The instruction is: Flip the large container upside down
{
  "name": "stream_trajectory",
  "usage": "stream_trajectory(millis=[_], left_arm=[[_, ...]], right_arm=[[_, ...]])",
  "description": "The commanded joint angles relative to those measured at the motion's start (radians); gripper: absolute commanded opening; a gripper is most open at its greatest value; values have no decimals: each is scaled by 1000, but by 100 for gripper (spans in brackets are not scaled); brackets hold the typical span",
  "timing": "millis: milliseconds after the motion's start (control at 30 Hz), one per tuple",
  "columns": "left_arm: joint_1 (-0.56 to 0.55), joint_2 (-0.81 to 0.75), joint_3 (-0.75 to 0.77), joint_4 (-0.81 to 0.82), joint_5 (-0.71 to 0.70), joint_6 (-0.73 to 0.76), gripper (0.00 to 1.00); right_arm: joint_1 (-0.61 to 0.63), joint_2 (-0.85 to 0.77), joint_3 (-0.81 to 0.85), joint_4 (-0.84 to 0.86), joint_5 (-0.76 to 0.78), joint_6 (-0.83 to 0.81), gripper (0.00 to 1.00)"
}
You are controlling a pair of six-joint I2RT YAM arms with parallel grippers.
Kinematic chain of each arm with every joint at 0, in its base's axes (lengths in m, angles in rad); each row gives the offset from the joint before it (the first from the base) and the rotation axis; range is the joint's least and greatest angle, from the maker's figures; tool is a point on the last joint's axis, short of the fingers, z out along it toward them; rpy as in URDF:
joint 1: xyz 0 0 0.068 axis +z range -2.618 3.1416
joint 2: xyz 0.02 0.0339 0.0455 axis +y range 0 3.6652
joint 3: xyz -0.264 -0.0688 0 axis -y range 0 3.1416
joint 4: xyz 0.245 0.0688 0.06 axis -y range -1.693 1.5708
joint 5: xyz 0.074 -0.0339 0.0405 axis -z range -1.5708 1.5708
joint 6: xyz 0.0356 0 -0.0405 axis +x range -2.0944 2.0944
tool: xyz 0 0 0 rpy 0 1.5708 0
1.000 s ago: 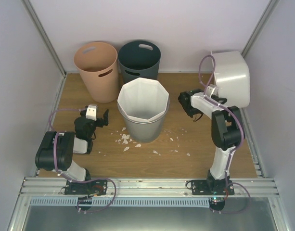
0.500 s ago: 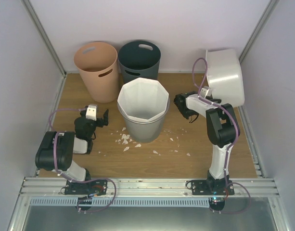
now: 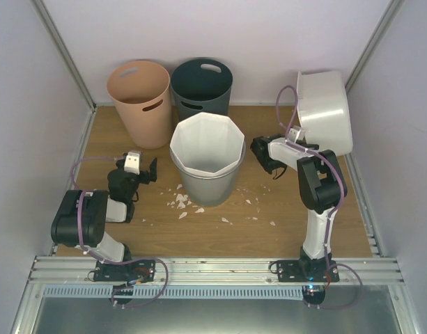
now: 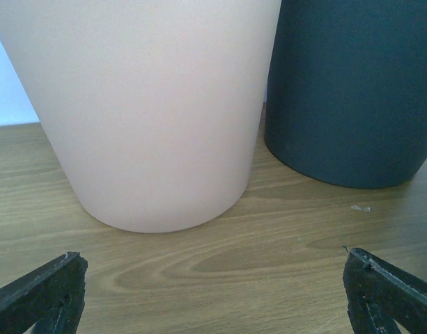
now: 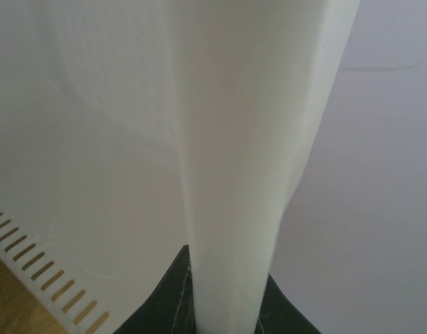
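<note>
White tub [image 3: 324,111] hangs tilted on edge above the counter [image 3: 199,240] at right rear, right tool [image 5: 227,309] clenched on its wall for the flip; left tool [image 4: 213,292] gapes idle by peach bin [image 3: 138,101].

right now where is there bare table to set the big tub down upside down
Most bare table is at the right, between the white faceted bin, the dark bin and the right wall, below the raised large container. A thin strip lies between the scraps and the near rail. Crowded: back left, with the peach bin and dark bin.
</note>
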State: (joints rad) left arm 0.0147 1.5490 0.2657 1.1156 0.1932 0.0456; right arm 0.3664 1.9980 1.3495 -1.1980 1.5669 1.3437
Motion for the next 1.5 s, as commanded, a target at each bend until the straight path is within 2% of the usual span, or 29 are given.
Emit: stream_trajectory(millis=[0,267,433,667,867,1467], left_arm=[[-7,7,13,76,-2,17,99],[-6,7,13,76,-2,17,99],[-7,6,12,76,-3,17,99],[-6,6,12,76,-3,17,99],[-6,7,13,76,-3,17,99],[-6,8,13,76,-3,17,99]], right_arm=[[25,92,-26,-114,64,-243,1],[135,-9,-151,-116,65,-149,1],[210,-127,-231,-115,65,-10,1],[230,-298,-291,-110,65,132,1],[229,-452,-267,-107,64,213,1],[220,-698,-59,-122,63,378,1]])
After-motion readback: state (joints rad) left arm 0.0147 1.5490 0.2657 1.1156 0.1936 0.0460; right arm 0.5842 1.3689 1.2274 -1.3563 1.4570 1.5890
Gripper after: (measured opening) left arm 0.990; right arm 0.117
